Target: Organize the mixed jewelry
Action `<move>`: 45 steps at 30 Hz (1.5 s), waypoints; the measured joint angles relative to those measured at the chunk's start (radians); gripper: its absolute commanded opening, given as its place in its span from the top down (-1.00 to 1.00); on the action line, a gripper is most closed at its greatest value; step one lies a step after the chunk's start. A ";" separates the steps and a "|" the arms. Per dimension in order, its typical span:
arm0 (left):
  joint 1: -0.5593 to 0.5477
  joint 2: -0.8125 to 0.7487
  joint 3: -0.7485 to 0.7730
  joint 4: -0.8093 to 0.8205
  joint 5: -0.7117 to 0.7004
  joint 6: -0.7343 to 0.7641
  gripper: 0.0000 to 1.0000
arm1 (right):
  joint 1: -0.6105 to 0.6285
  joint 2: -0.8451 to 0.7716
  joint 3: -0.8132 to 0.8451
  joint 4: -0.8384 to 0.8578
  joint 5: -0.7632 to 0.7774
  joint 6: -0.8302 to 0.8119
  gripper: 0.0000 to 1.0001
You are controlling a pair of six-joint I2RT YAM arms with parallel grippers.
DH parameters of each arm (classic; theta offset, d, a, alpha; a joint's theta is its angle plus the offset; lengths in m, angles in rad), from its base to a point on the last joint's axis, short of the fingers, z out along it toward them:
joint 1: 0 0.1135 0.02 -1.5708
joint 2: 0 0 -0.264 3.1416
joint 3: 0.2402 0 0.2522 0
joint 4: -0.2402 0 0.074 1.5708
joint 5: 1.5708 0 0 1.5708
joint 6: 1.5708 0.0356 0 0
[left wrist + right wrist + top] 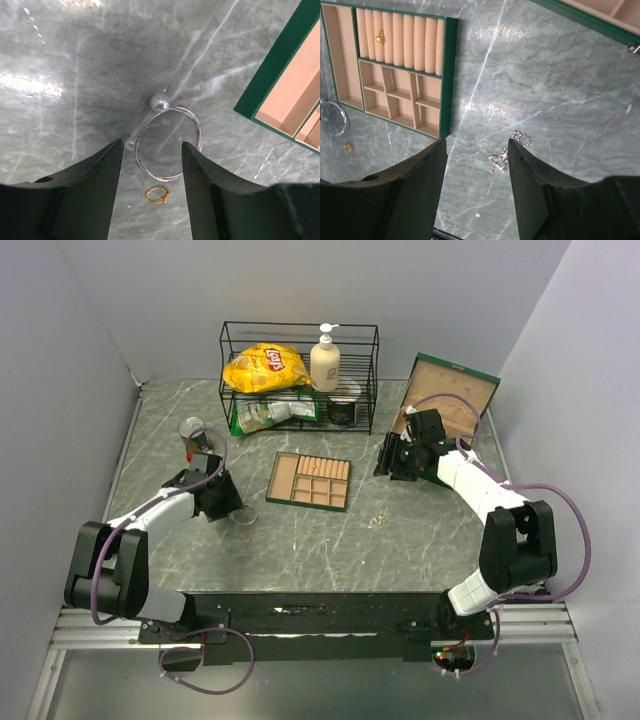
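From above, the left arm lies low and bent, reaching in toward the middle. Its left gripper (230, 506) points down at the table (420, 530), at 9 o'clock from the green tray (272, 480). A silver bangle (243, 517) lies right by its tip. The right arm stretches up and in, with the right gripper (388, 460) at 3 o'clock from the tray. A tiny chain (378, 521) lies at 4 o'clock from the tray.

In the left wrist view, the left gripper (151, 150) has its jaws apart. The bangle (160, 103) lies flat between the two tips, with its pearl at 12 o'clock. I cannot tell if a tip touches it. A small gold ring (157, 195) lies close by at 6 o'clock.

In the right wrist view, the right gripper (477, 150) has its jaws apart and holds nothing. The chain (506, 157) sits in a little heap just beside one tip. The tray (451, 75) is at 10 o'clock.
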 measured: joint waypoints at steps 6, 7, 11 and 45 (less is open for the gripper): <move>-0.009 0.002 -0.020 0.008 0.000 -0.014 -0.15 | 0.000 0.000 -0.002 0.004 -0.015 0.000 -0.18; -0.009 0.003 -0.020 0.010 0.000 -0.014 -0.16 | 0.000 0.000 -0.002 0.004 -0.016 0.000 -0.18; -0.010 0.024 -0.018 0.026 -0.027 -0.008 -0.16 | 0.000 0.000 -0.006 0.006 -0.025 0.000 -0.18; -0.080 0.095 0.022 0.049 -0.132 0.063 0.47 | 0.000 0.006 -0.014 0.006 -0.066 0.000 -0.16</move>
